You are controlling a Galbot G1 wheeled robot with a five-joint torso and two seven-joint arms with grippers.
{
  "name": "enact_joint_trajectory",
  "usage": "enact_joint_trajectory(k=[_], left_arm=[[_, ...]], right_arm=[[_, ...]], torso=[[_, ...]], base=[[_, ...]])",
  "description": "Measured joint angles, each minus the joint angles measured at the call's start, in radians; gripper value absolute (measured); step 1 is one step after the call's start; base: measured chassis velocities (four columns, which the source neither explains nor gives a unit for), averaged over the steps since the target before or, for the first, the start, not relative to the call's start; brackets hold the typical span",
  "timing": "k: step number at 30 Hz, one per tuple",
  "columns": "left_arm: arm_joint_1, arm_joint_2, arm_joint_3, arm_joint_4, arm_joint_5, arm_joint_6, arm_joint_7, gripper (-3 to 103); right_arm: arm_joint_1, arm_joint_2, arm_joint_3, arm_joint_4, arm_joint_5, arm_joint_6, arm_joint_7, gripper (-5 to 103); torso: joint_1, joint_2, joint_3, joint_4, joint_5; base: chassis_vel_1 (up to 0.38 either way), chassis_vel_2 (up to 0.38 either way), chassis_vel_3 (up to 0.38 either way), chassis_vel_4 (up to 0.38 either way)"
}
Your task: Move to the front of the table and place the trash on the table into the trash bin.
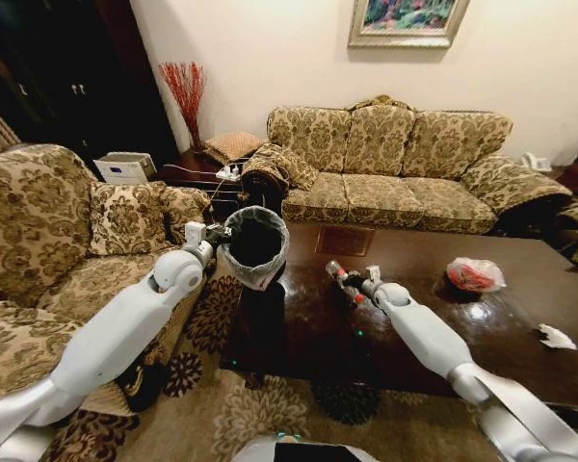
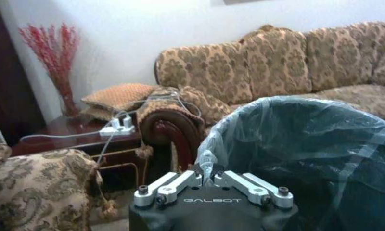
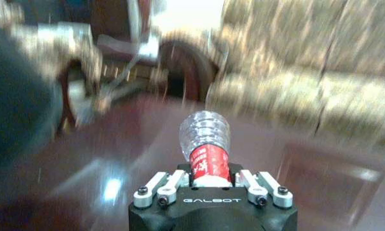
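From the head view, the left gripper holds the small round black trash bin with its grey-white plastic liner up by the rim, off the far-left corner of the glossy dark brown wooden counter. The right gripper hovers over the counter's middle, carrying the clear plastic bottle with the red label just to the right of the bin. A red-and-white plastic bag bundle lies toward the far right of the counter, and a white paper scrap sits near its right edge.

In the left wrist view, the left gripper is pinched closed on the liner at the bin's rim.

In the right wrist view, the right gripper is clamped around the bottle at its label end, the ribbed body pointing away.

The step in hand appears to be carrying the bottle to the bin. The next move likely calls for bringing it above the bin's mouth before release.
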Motion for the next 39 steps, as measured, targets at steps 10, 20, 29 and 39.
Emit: enact_joint_trajectory(k=[10, 20, 29, 39], left_arm=[[-0.125, -0.072, 0.135, 0.069, -0.032, 0.055, 0.029, 4], [-0.249, -0.126, 0.229, 0.071, -0.095, 0.084, -0.003, 4], [-0.218, -0.092, 0.196, 0.016, -0.104, 0.089, -0.005, 4], [-0.196, -0.079, 0.171, -0.027, -0.129, 0.094, -0.003, 4]], right_arm=[[0.248, -0.208, -0.032, 0.488, 0.344, -0.011, 0.15, 21], [0.349, -0.207, -0.193, 0.656, 0.465, 0.009, 0.159, 21], [0.332, -0.177, -0.271, 0.607, 0.377, 0.035, 0.128, 21], [0.334, -0.125, -0.335, 0.587, 0.317, 0.083, 0.19, 63]], torso=[[0.0, 0.0, 0.0, -0.0002, -0.0005], [0.0, 0.0, 0.0, -0.0002, -0.0003], [0.0, 0.0, 0.0, 0.0001, -0.0005], [0.0, 0.0, 0.0, 0.0, -0.0006]], base=[[0.0, 0.0, 0.0, 0.0], [0.0, 0.0, 0.0, 0.0], [0.0, 0.0, 0.0, 0.0], [0.0, 0.0, 0.0, 0.0]])
